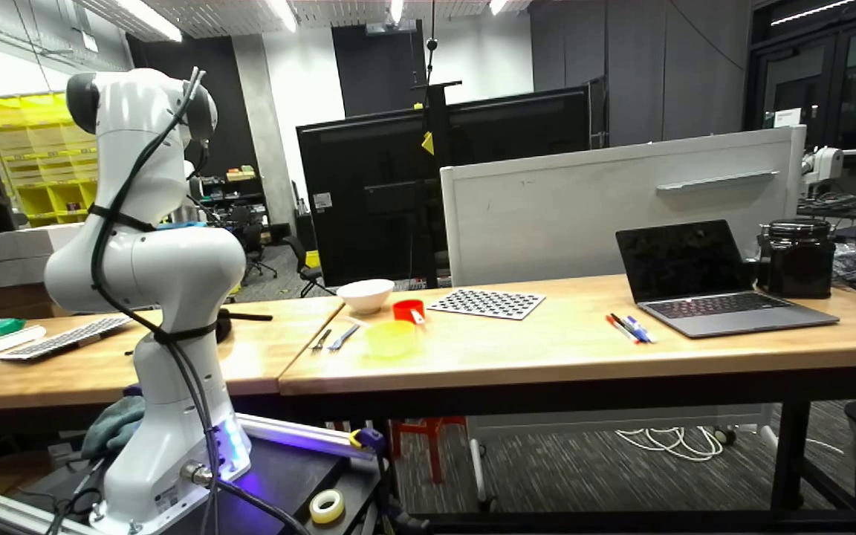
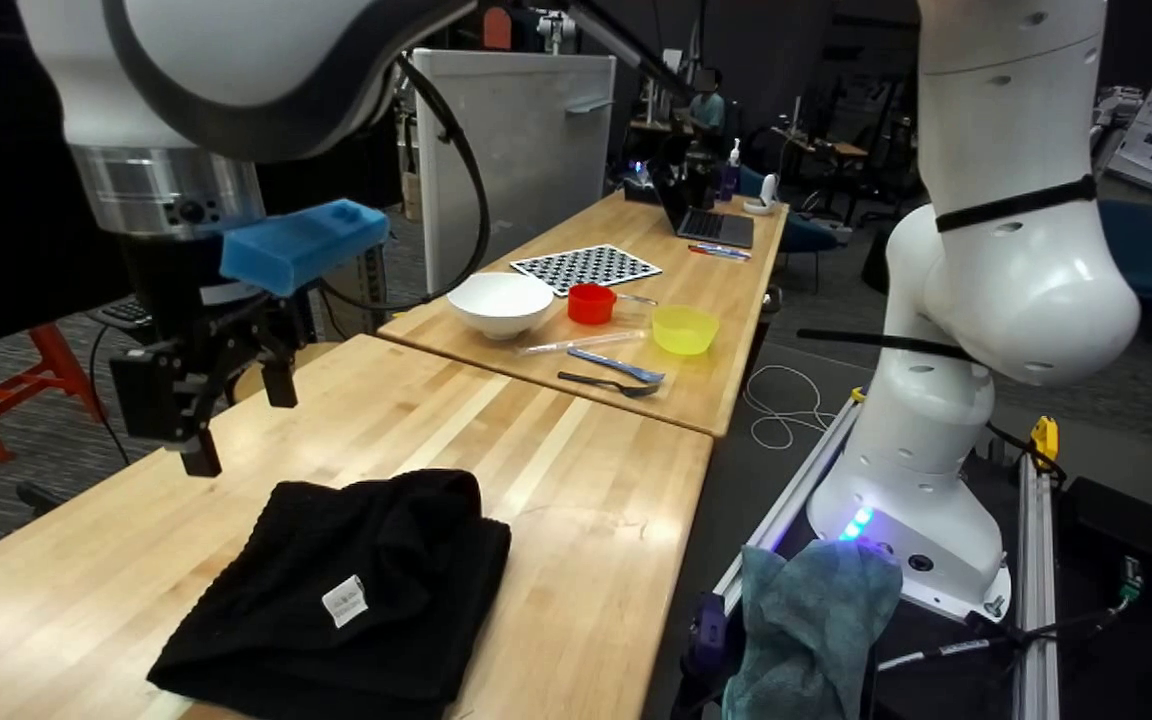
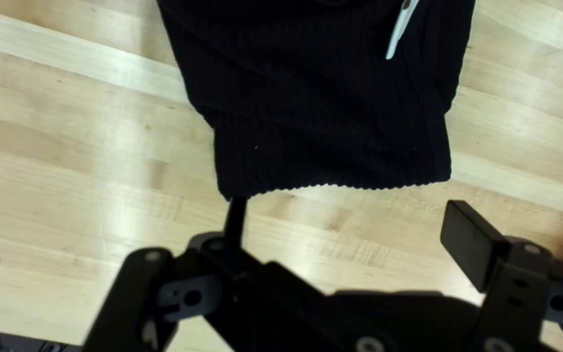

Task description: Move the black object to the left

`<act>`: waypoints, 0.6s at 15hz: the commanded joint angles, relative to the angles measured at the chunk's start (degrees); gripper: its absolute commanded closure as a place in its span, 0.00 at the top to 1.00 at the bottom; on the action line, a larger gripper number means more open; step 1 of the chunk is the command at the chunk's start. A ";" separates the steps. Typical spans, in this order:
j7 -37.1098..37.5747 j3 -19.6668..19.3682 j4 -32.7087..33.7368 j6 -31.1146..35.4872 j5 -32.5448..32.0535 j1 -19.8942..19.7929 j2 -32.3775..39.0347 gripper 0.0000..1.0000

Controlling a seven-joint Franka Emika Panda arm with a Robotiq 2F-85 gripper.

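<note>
1. Plainly, the black two-fingered gripper (image 3: 352, 225) is opened wide; its jaws are set well apart and nothing is held between them.
2. Below the jaws, on a pale wooden table (image 2: 576, 570), a folded black ribbed cloth (image 2: 396, 620) is laid, its top loosely bunched; a small white label (image 2: 345, 601) is shown on it.
3. In the wrist view, the cloth's ribbed edge is seen just ahead of the gap between the jaws. One corner is met in that view by the tip of one finger (image 3: 236, 217), but in an exterior view wood is seen between jaws and cloth.
4. Above the jaws, a blue block (image 2: 301, 245) is carried at the wrist.
5. Well apart from the jaws, on an adjoining wooden table (image 2: 692, 386), are placed a white bowl (image 2: 501, 302), a red measuring cup (image 2: 591, 305), a translucent yellow bowl (image 2: 684, 332), a black-and-white checkered mat (image 2: 586, 266), a blue utensil (image 2: 616, 364) and a dark fork (image 2: 608, 383).
6. Farther from the jaws, an open grey laptop (image 2: 718, 228) is seen, with pens (image 2: 719, 251) near it.
7. In an exterior view, the jaws cannot be clearly made out behind the white robot arm (image 1: 149, 264).
</note>
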 commanded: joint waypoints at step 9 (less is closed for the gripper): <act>-22.29 1.64 -18.58 7.61 12.67 -14.97 -14.58 1.00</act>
